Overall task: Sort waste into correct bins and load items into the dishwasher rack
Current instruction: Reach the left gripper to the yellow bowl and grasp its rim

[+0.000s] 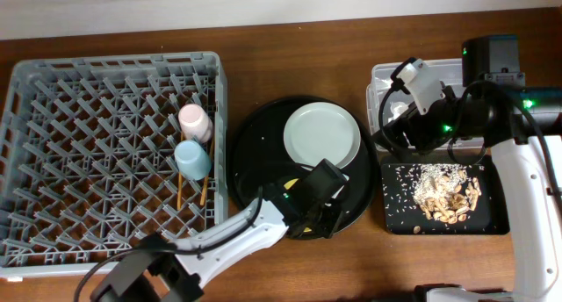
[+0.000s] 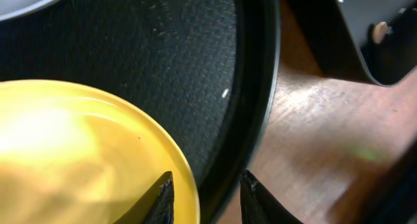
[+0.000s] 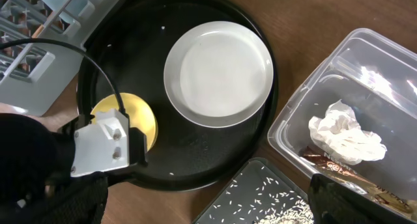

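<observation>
The yellow bowl sits on the large round black tray, next to the pale round plate. My left gripper is closing and straddles the bowl's rim, one finger inside the bowl and one outside. My right gripper is wide open and empty, above the clear tub. The tub holds the white tissue and the brown-gold wrapper. Food scraps lie in the shallow black tray. The pink cup, blue cup and chopsticks are in the grey rack.
The rack's right wall stands close to the round tray's left edge. My left arm reaches up from the table's front edge. My right arm and its cables hang over the tub. Bare wood shows between the round tray and the shallow tray.
</observation>
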### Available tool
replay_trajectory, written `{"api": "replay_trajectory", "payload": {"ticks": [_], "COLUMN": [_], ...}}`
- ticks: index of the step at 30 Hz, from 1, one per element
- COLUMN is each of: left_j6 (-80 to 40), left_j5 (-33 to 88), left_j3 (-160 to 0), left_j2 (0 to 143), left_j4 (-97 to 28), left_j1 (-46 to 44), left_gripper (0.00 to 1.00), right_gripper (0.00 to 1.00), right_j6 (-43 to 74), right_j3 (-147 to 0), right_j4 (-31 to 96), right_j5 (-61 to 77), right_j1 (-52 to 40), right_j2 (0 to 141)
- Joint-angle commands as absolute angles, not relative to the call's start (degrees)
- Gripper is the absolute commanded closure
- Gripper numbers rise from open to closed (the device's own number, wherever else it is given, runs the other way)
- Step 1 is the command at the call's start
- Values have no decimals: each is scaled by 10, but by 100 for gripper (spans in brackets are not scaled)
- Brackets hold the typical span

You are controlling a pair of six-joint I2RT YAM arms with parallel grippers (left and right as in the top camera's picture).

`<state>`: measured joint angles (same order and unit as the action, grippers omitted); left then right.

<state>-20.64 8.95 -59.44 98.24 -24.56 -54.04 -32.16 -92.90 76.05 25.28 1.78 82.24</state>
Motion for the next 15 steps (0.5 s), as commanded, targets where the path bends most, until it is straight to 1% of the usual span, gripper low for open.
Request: {"api": "replay_trajectory", "payload": {"ticks": [1,7,13,15], "left_j6": [-208,-208,-208,-208], "left_j5": [77,63,44,5], "left_j3": [-588,-588,-588,-588], "left_j2": [1003,1004,1004,1004], "left_j4": [-244,-247,-271,-286], "left_j1": [-545,-548,-550,-551], "left_gripper": [68,75,76,77], "right_gripper": [1,1,1,1], "right_j6": [-325,-325,-325,-325], "right_j3": [-940,-940,-940,-940], "right_j4": [761,761,761,761], "right_j5": [248,248,248,248], "right_j1": [19,19,19,19], "right_j2": [818,818,818,818]}}
